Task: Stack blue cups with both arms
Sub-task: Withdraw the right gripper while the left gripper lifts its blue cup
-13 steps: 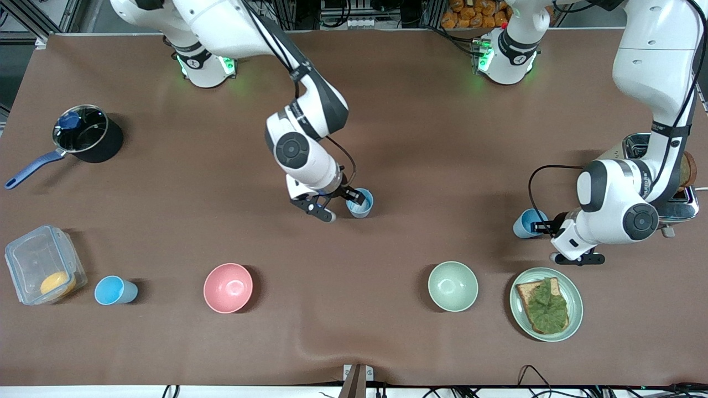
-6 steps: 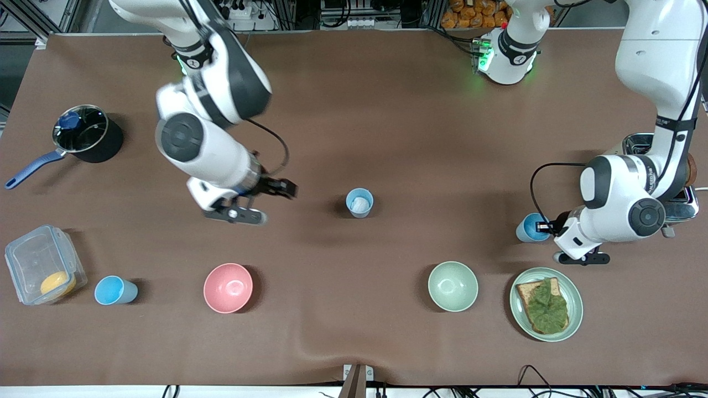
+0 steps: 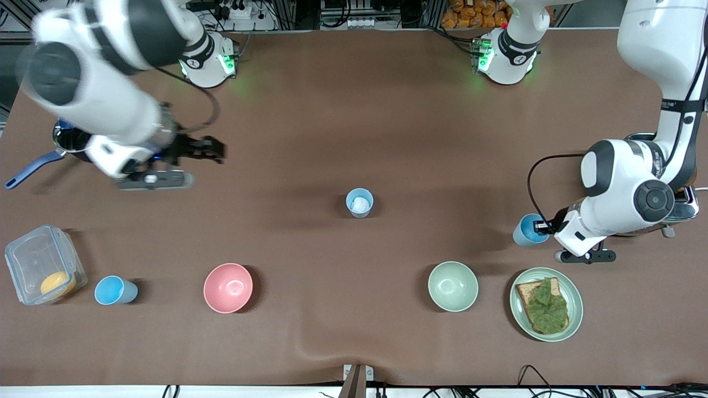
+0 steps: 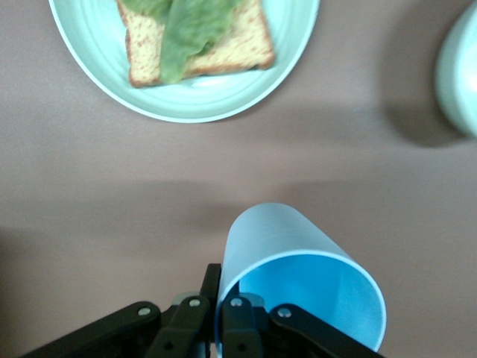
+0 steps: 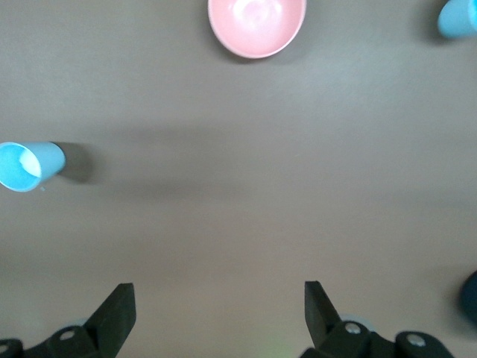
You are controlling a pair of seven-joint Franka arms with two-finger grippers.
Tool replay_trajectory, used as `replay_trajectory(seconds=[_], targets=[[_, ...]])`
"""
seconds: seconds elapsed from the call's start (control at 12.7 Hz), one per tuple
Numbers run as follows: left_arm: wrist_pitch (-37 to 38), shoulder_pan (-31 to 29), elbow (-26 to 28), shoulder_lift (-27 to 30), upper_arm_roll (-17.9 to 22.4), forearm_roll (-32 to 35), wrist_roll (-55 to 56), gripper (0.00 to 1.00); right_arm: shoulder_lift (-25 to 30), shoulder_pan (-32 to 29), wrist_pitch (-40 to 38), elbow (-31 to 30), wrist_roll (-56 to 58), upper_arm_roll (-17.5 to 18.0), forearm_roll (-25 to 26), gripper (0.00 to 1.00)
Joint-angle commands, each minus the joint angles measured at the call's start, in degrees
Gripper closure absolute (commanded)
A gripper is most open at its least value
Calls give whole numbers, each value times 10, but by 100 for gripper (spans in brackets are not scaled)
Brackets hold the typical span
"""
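Brown tabletop: your left gripper (image 3: 545, 225) pinches one blue cup (image 3: 524, 230) by its rim near the left arm's edge; it could tip out. Right gripper (image 3: 213, 149), spread wide and empty, is moving away from the centre cup (image 3: 359, 202).

A robotics lab: brown-covered table (image 3: 354, 110), aluminium framing (image 3: 298, 14) and cables (image 3: 354, 22) by the arm bases.

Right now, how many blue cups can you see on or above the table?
3. One blue cup stands mid-table; one beside the plastic container; one is gripped by the left hand, near the toast plate. The right hand is empty. Nested cups might be hidden.
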State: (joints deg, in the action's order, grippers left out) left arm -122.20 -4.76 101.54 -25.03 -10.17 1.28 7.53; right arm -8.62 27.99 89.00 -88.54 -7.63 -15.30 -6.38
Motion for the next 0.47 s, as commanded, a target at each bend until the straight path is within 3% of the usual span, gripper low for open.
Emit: replay_trajectory(seconds=[0.0, 0.16, 0.39], targets=[[35, -1, 10, 27, -40, 9, 69, 100, 34, -103, 5, -37, 115, 32, 7, 0], [71, -2, 5, 38, -82, 9, 136, 100, 53, -210, -1, -39, 174, 87, 19, 0], [111, -3, 2, 69, -138, 3, 208, 100, 84, -265, -36, -39, 190, 139, 77, 0]])
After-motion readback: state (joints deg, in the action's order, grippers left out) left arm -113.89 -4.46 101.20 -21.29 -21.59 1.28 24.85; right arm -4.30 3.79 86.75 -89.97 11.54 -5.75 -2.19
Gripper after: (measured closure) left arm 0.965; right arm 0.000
